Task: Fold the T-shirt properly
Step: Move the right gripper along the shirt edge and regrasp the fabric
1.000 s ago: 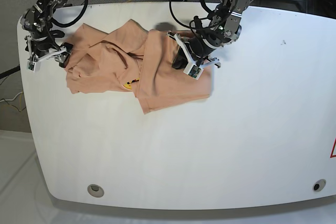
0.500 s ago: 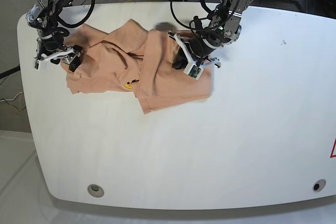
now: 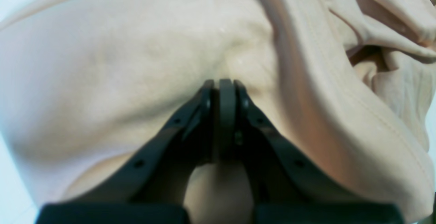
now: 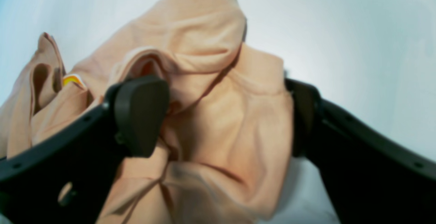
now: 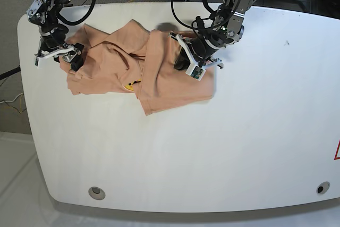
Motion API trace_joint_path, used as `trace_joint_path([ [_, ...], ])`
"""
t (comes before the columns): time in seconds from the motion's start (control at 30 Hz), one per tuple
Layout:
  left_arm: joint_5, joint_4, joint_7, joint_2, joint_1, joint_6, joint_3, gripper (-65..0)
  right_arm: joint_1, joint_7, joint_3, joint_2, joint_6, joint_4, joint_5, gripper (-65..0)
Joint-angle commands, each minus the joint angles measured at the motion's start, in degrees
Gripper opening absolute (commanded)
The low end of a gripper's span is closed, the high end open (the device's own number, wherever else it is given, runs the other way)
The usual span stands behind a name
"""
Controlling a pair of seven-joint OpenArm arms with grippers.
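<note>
The T-shirt [image 5: 141, 73] lies crumpled on the white surface [image 5: 223, 142], toward its far left part as the base view shows it, its long axis running roughly left to right there. It is only loosely doubled over, with a yellow mark [image 5: 129, 86] showing near the middle.

The right gripper [image 5: 57, 57] is at the shirt's left end in the base view. Its 2 fingers [image 4: 141, 111] stand wide, straddling a bunched ridge of cloth that lies directly between them; they do not appear to have pinched it yet.

The left gripper [image 5: 192, 63] is at the opposite end, resting on the folded flap. Its fingers [image 3: 224, 104] are pressed together; from the wrist view the tips press into the cloth, but whether any fabric is caught between them I cannot tell.

Each arm is at 1 end of the shirt, so the next fold likely turns on the right fingers closing on the ridge between them.
</note>
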Motion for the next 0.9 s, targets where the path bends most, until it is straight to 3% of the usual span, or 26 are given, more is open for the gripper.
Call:
trace_joint_path([
  [0.0, 0.19, 0.53, -0.17, 0.34, -0.46, 0.16, 0.06, -64.0, -0.21, -2.84, -0.21, -1.24, -0.32, 0.15, -1.08, -14.0],
  [0.33, 0.19, 0.53, -0.17, 0.34, -0.46, 0.16, 0.06, -64.0, -0.3, -2.84, -5.22, -2.21, -0.68, 3.93, -1.25, -14.0],
  [0.43, 0.19, 0.53, -0.17, 0.34, -0.46, 0.16, 0.06, -64.0, -0.3, -2.84, -6.54, -2.3, -0.68, 4.37, -1.25, -16.8],
  [0.57, 0.19, 0.53, -0.17, 0.16, -0.46, 0.16, 0.06, -64.0, -0.21, -2.84, -7.42, -2.3, -0.68, 4.28, -1.25, -29.5],
  [0.7, 0.19, 0.53, -0.17, 0.08, -0.28, 0.16, 0.06, -64.0, -0.03, -2.75, -7.42, -2.3, -0.68, 4.28, -1.34, -60.3],
  [0.73, 0.19, 0.53, -0.17, 0.08, -0.28, 0.16, 0.06, -64.0, -0.03, -2.67, -7.42, -2.3, -0.76, 4.28, -1.34, -65.0],
  [0.87, 0.19, 0.53, -0.17, 0.08, -0.28, 0.16, 0.06, -64.0, -0.03, -2.67, -7.42, -2.3, -0.76, 4.55, -1.34, -64.2],
])
